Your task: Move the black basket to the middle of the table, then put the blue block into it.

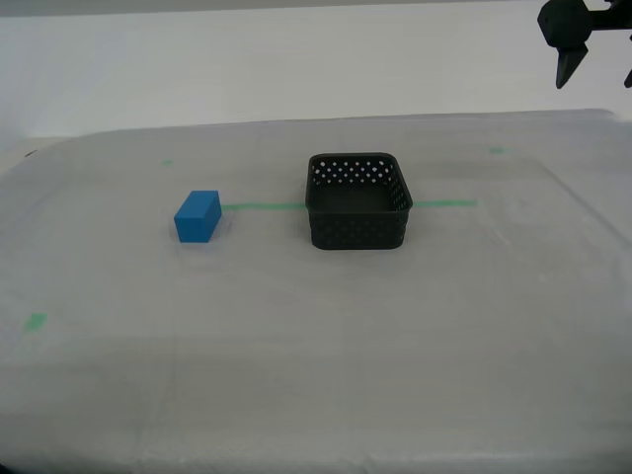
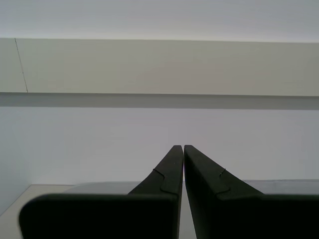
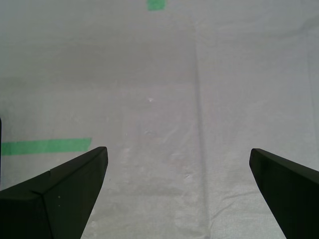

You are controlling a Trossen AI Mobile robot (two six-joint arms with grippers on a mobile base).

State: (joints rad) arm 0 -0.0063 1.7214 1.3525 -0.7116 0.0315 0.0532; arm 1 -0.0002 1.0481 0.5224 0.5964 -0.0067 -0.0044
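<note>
Black basket (image 1: 357,201) sits near the middle of the table (image 1: 316,375), empty and upright, astride a thin green tape line (image 1: 262,206) that emerges from behind it on both sides in the exterior view. Square with rounded corners, its dark plastic walls are pierced by rows of round holes through which the pale cloth shows. Toward the exterior view's left, apart from the basket and beside the near end of the tape line, rests the blue block (image 1: 197,216), a small bright solid with plain smooth faces, flat on the grey-white cloth. Only the exterior view takes in both objects; it also catches a dark gripper (image 1: 578,39) raised high at its upper right corner, well clear of the table. The first wrist view looks down instead on bare, wrinkled cloth, a stretch of green tape and a small green tape bit (image 3: 156,4), with my first gripper (image 3: 178,164) released, its fingers (image 3: 75,184) spread wide with nothing between them. The second wrist view faces a pale wall (image 2: 159,74) with only a sliver of surface below, my second gripper (image 2: 180,149) clenched, tips meeting on nothing.
</note>
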